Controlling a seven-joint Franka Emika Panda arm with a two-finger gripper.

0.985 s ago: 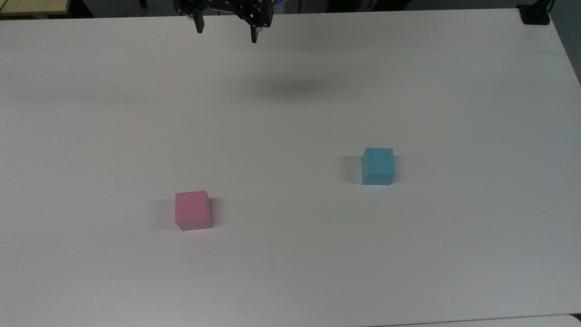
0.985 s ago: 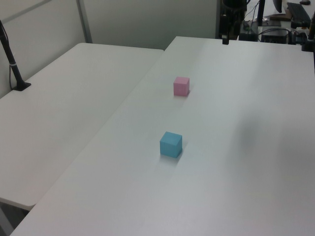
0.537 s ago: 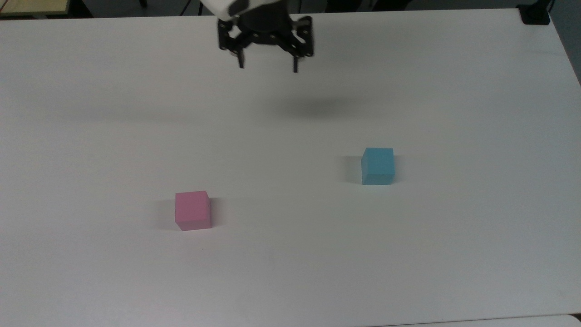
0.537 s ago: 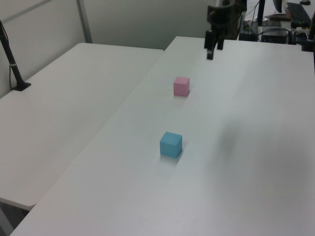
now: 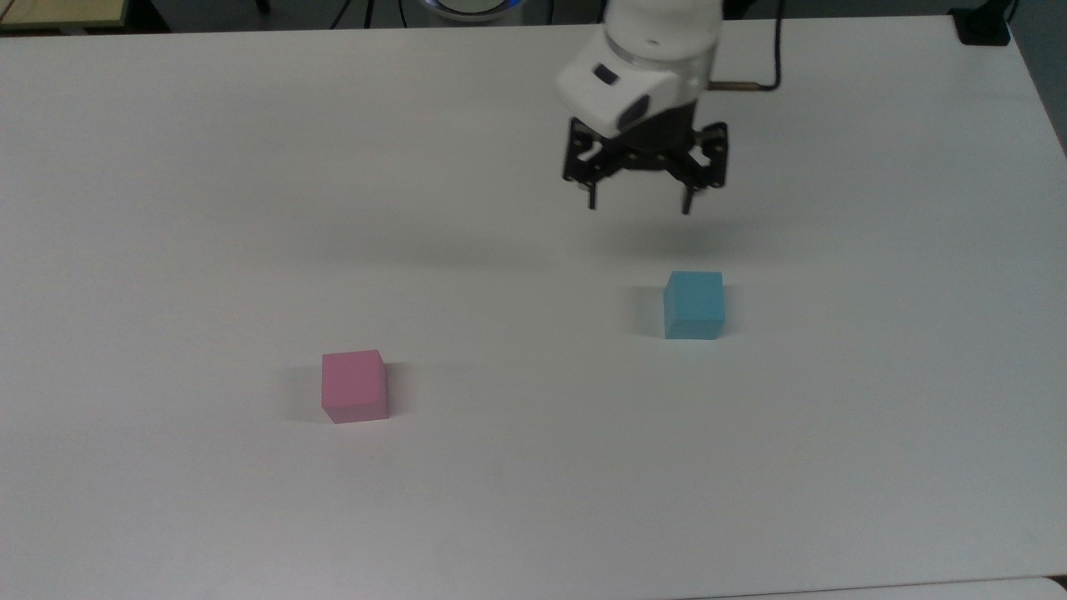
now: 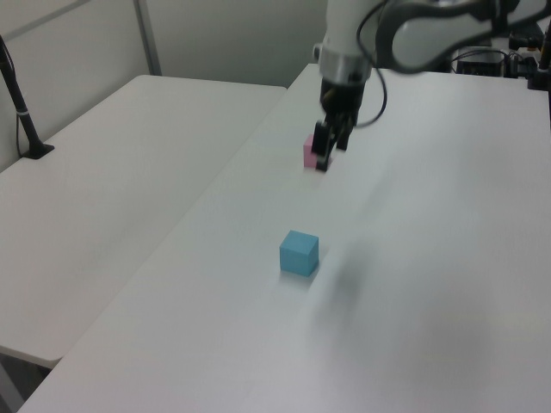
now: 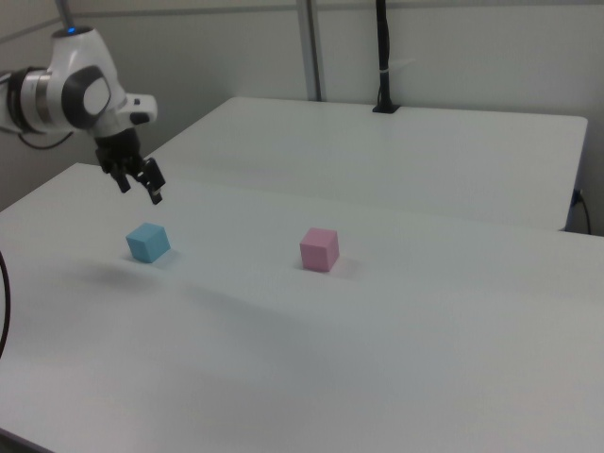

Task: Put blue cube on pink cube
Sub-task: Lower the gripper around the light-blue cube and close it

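Observation:
The blue cube (image 5: pixel 693 305) (image 6: pixel 299 253) (image 7: pixel 148 242) rests on the white table (image 5: pixel 517 500), right of centre in the top view. The pink cube (image 5: pixel 354 386) (image 7: pixel 319 249) sits apart from it, toward the top view's lower left; in the left view the pink cube (image 6: pixel 307 151) is partly covered by the gripper. My gripper (image 5: pixel 638 202) (image 6: pixel 324 158) (image 7: pixel 140 192) hangs in the air above the table, up and slightly left of the blue cube in the top view. Its fingers stand wide apart and hold nothing.
A second white table (image 6: pixel 112 172) (image 7: pixel 396 151) adjoins this one. A black post with a base (image 6: pixel 26 129) (image 7: pixel 382 57) stands on it, and another black base (image 5: pixel 982 29) appears at the top view's upper right corner.
The gripper has travelled from the table's far edge toward the blue cube, moving right and down in the top view, and its white wrist has come into view. Both cubes stayed put.

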